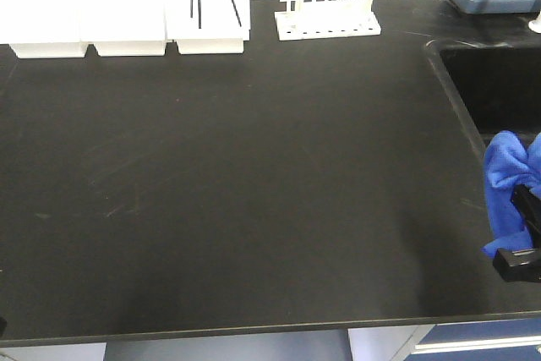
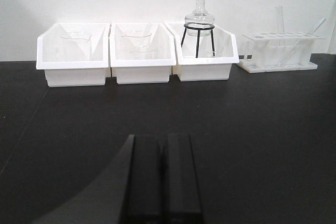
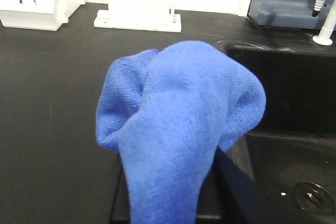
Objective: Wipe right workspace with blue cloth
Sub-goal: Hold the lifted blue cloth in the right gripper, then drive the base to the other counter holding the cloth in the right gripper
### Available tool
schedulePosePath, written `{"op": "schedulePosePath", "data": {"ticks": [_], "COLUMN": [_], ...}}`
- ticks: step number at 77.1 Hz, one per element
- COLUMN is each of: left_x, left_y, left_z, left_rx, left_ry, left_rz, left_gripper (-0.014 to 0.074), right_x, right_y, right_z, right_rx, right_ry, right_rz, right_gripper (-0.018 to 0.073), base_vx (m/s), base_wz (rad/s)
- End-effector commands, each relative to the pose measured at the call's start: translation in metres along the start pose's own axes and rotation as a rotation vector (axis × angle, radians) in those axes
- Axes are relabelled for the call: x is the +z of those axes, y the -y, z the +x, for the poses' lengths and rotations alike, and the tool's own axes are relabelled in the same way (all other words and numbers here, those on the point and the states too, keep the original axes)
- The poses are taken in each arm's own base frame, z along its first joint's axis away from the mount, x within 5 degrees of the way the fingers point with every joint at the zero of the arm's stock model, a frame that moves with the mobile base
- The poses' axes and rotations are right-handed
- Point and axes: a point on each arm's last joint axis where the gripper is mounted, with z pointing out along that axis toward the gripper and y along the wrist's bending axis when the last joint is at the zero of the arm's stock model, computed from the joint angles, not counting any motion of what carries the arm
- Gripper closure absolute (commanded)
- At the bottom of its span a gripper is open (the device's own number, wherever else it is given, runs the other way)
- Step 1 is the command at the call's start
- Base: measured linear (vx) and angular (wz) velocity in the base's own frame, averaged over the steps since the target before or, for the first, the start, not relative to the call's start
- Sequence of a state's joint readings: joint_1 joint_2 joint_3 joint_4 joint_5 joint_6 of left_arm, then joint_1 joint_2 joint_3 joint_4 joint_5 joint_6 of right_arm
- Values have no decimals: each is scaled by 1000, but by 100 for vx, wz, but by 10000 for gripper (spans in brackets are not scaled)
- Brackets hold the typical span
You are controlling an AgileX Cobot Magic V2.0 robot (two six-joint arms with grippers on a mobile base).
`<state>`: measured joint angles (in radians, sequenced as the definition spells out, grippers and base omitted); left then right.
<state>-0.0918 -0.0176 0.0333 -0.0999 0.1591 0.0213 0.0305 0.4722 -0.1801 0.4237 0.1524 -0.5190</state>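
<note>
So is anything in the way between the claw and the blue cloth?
No, nothing visible is. The right claw is gripping the cloth, which is bunched up over it, next to the sink.

Three bins (image 2: 142, 56) stand side by side along the back of the benchtop (image 1: 254, 192), toward its left; a flask (image 2: 199, 11) sits on a stand (image 2: 198, 25) in the rightmost one; just right of the bins stands a tube rack (image 2: 278, 59); the sink (image 1: 499, 82) is set into the benchtop's right end — the cloth (image 1: 505, 179), in the right gripper (image 1: 522, 230), is by its left rim, nearer the front edge and well apart from the rack.
</note>
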Motion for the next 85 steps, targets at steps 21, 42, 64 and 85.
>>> {"op": "schedulePosePath", "data": {"ticks": [21, 42, 64, 85], "left_x": [-3, -3, -3, -3], "left_y": [1, 1, 1, 1], "left_z": [-16, -16, -16, -16], "left_rx": [-2, -2, -2, -2], "left_ry": [118, 118, 118, 118], "left_rz": [1, 1, 1, 1], "left_gripper": [603, 603, 603, 603], "right_x": [-2, -2, -2, -2], "right_y": [5, 5, 5, 5], "right_z": [-16, -16, -16, -16], "right_rx": [-3, -3, -3, -3], "right_ry": [100, 100, 100, 100], "right_rz": [49, 49, 49, 49], "right_gripper": [557, 557, 557, 557], "base_vx": [-7, -17, -23, -27], "base_wz": [4, 1, -26, -44]}}
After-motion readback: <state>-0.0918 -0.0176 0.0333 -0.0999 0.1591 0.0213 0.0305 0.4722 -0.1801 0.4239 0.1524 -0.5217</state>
